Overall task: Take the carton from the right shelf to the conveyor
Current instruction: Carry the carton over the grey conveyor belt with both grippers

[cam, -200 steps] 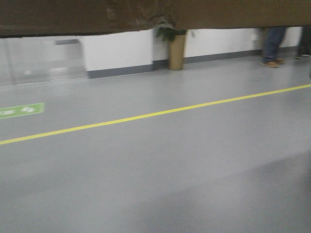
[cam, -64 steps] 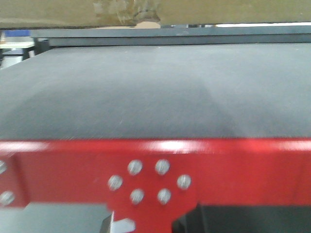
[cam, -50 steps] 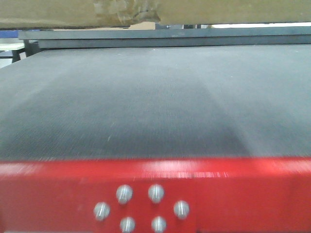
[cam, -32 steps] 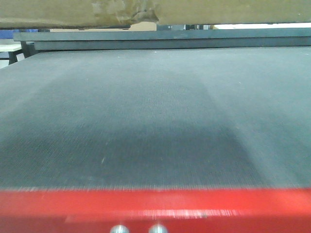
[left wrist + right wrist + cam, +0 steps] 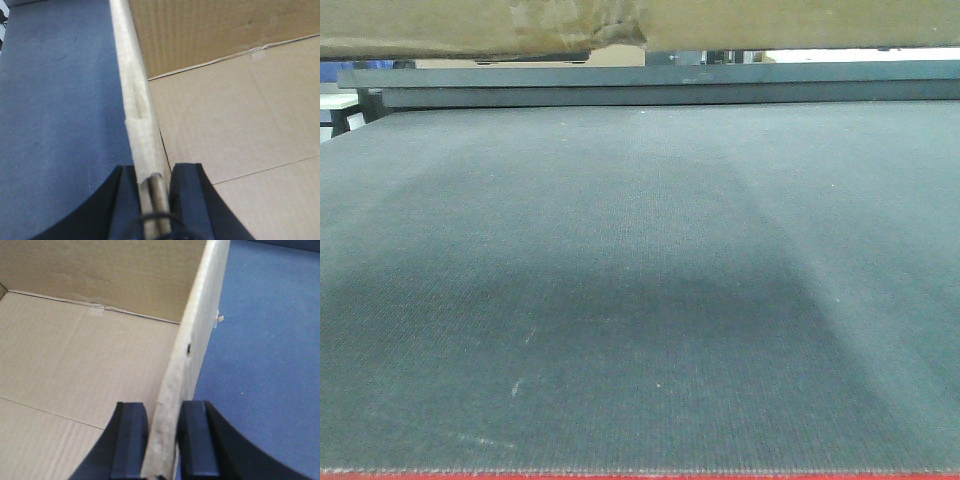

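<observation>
The left gripper is clamped on the carton at its left wall, the right gripper on its right wall, both pinching the top edge. The open carton hangs over the conveyor, with belt showing on either side.

The carton hangs above the conveyor, with a frame rail behind the conveyor's far edge. The left claw clamps the carton's left wall, one finger inside and one outside, with the conveyor further left. The right claw clamps the right wall likewise, with the conveyor further right.
</observation>
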Action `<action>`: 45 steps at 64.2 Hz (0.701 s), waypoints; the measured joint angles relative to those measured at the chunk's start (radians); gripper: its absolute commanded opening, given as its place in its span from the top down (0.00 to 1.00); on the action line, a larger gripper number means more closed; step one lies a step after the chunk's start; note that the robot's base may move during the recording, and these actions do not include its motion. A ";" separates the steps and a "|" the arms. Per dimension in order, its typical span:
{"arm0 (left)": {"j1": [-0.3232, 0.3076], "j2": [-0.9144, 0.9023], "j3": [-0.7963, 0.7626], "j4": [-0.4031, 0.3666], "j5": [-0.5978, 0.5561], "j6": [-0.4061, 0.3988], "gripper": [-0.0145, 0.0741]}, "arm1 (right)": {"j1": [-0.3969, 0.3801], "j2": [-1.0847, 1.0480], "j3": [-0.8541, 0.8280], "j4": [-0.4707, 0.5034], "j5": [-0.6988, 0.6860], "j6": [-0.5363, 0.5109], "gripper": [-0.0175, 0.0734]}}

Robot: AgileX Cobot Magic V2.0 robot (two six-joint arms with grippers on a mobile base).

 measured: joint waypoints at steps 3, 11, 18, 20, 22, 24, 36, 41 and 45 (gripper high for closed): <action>0.000 0.000 0.000 0.000 0.000 -0.002 0.85 | 0.000 0.000 0.000 0.000 0.000 0.000 0.88; 0.000 0.000 0.000 0.002 0.000 -0.002 0.85 | 0.000 0.000 0.000 0.000 0.000 0.000 0.88; 0.000 0.000 0.000 0.002 0.000 -0.002 0.85 | 0.000 0.000 0.000 0.000 0.000 0.000 0.88; 0.000 0.000 0.000 0.002 0.000 -0.002 0.85 | 0.000 0.000 0.000 0.000 0.000 0.000 0.88; 0.000 0.000 0.000 0.002 0.000 -0.002 0.85 | 0.000 0.000 0.000 0.000 0.000 0.000 0.88; 0.000 0.000 0.000 0.002 0.000 -0.002 0.85 | 0.000 0.000 0.000 0.000 0.000 0.000 0.88; 0.000 0.000 0.000 0.002 0.000 -0.002 0.85 | 0.000 0.000 0.000 0.000 0.000 0.000 0.88; 0.000 0.000 0.000 0.002 0.000 -0.002 0.85 | 0.001 0.000 0.000 0.000 0.000 0.000 0.88; 0.000 0.000 0.000 0.002 0.000 -0.002 0.85 | 0.001 0.000 0.000 0.000 0.000 0.000 0.88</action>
